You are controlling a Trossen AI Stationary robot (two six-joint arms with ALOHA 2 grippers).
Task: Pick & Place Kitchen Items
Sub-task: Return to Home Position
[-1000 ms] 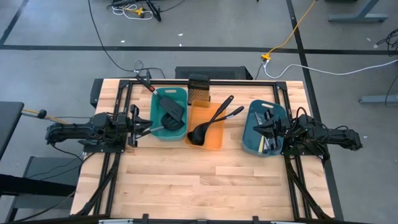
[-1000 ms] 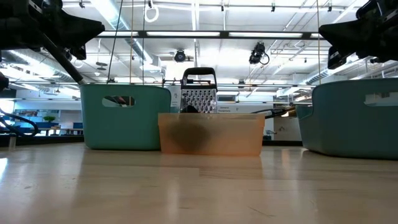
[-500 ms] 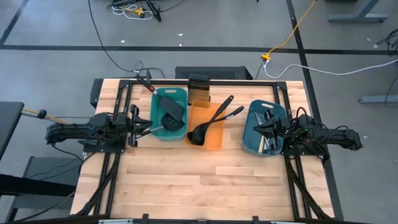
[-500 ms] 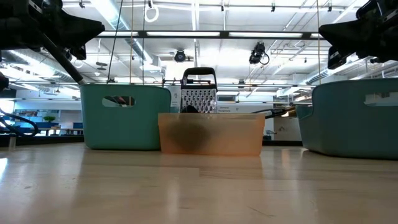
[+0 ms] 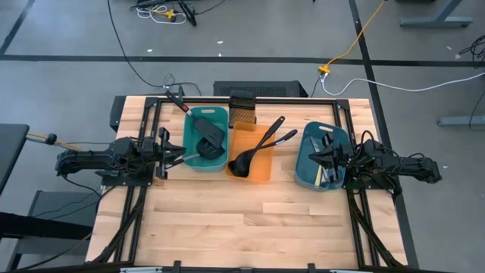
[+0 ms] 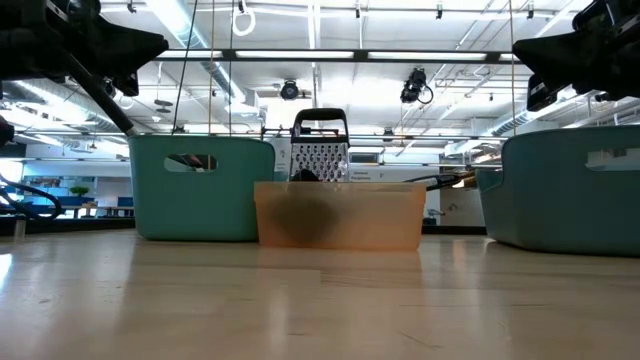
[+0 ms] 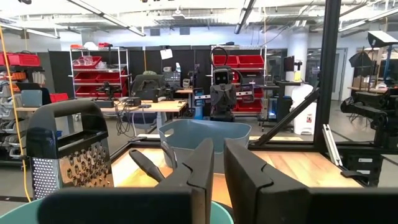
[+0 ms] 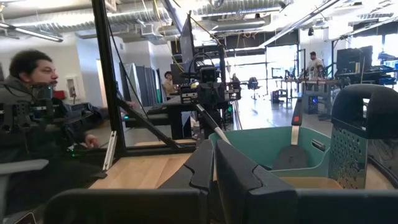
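Two black-headed spatulas [image 5: 207, 136] lie in the teal tray [image 5: 218, 112]. One handle sticks out over the tray's far left corner, the other leans over its left rim. Two black ladles [image 5: 242, 161] lie in the orange tray [image 5: 261, 173], handles resting on its far right rim. Small cutlery pieces [image 5: 324, 144] lie in the blue tray [image 5: 307, 178]. My left gripper [image 5: 180, 157] hovers shut and empty at the teal tray's left rim; it also shows in the left wrist view [image 7: 218, 165]. My right gripper [image 5: 311, 155] hovers shut and empty over the blue tray's left part; it also shows in the right wrist view [image 8: 214, 163].
A dark mesh grater [image 5: 242, 106] stands behind the teal and orange trays. A black frame [image 5: 227, 97] runs along the table's far, left and right sides. Bare wood [image 5: 242, 220] fills the near half of the table. A person [image 8: 28, 74] sits beyond the table's left side.
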